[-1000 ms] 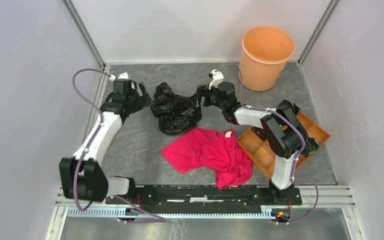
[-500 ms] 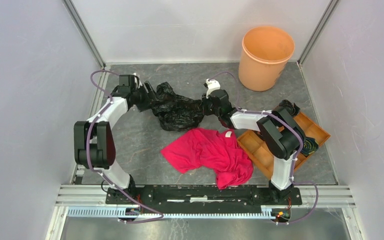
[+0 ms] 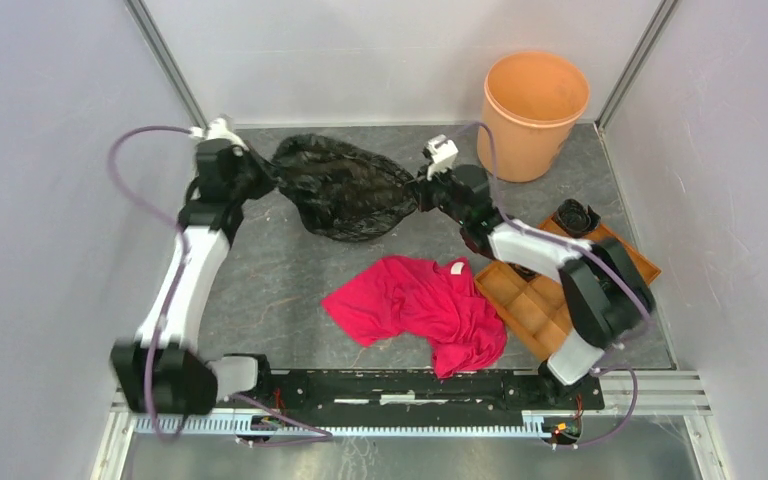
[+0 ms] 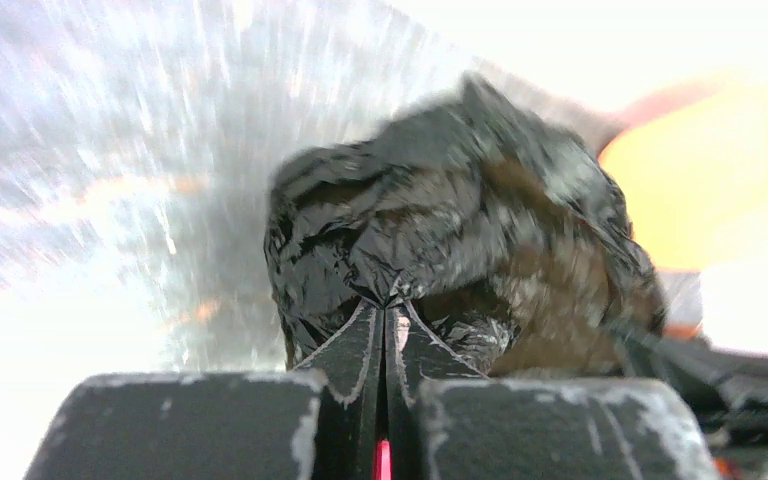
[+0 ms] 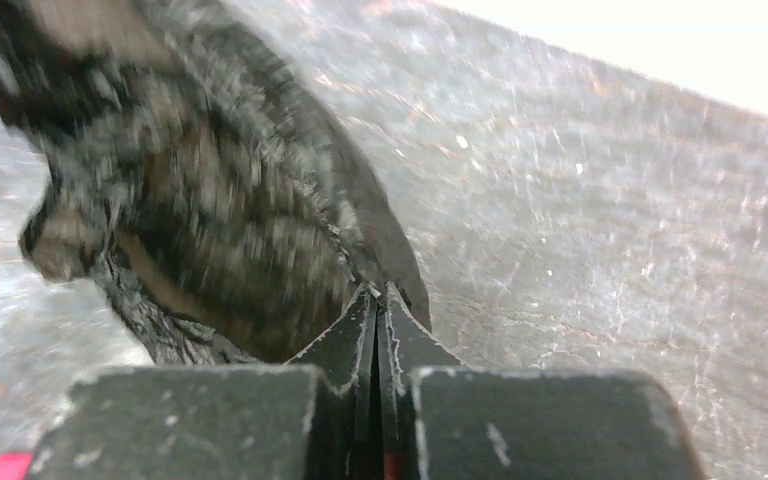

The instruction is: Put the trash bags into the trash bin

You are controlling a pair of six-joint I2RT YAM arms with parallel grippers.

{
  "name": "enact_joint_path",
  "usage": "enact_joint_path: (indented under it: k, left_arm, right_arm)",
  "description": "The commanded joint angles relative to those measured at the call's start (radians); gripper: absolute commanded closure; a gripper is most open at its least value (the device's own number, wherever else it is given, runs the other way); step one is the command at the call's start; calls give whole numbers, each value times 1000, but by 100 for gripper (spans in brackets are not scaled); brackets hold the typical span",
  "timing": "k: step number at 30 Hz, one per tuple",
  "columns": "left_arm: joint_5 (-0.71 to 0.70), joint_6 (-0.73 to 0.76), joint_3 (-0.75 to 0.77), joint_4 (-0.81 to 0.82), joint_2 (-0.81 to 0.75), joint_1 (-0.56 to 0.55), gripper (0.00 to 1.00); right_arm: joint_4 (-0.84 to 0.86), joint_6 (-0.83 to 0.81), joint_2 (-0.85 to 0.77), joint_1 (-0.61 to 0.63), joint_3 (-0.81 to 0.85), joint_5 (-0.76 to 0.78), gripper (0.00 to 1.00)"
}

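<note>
The black glossy trash bag (image 3: 345, 188) hangs stretched between my two grippers at the back of the table, its lower part sagging toward the mat. My left gripper (image 3: 268, 178) is shut on the bag's left edge; in the left wrist view the film (image 4: 440, 230) bunches right at the pinched tips (image 4: 389, 303). My right gripper (image 3: 421, 190) is shut on the bag's right edge, and its wrist view shows blurred black film (image 5: 200, 210) at the closed tips (image 5: 376, 292). The pale-orange trash bin (image 3: 533, 115) stands upright at the back right, beyond the right gripper.
A red cloth garment (image 3: 420, 305) lies crumpled in the middle front. A brown compartment tray (image 3: 535, 305) sits at the right under my right arm, with a black object (image 3: 574, 217) at its far corner. Grey walls close in on the left, back and right.
Both grippers closed on the bag's opposite edges and lifted it, pulling it from a crumpled heap into a wide stretched shape. The left arm swung back and outward.
</note>
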Motion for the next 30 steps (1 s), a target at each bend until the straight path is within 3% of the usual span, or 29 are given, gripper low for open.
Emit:
enact_joint_path:
  k: [1,6,10,17,19,23,24,27,30]
  left_arm:
    - [-318,14,4,29,-338,-22,98]
    - [-330,34,-82,-17,-374,-24,98]
    - [-212,20,-134,-46,-238,-24,98]
    - [-95,51,-80,-112,-22,-23,92]
    - [-50,51,-95,-76,-41,-24,81]
    - [102,49,-101,-37,-62,-30,36]
    - [129,52,-94,-39,-58,-35,29]
    - [156,56,-77,-59,-60,-66,29]
    - [132,58,-75,-52,-43,-109,41]
  right_arm:
    - [318,-65,-199,15,-173,-110,99]
    - [316,-22,-58,4,-133,-209,99]
    - [330,13,26,-8,-115,-262,99]
    - [307,18,25,-75,-152,-222,99]
    - [337,49,19,-106,-178,-234,99]
    - [368,77,32,-122,-178,-280,99]
    - [367,80,39,-122,-173,-288,99]
    - [377,91,50,-123,-164,-308,99]
    - [389,95,45,-125,-173,-314,99]
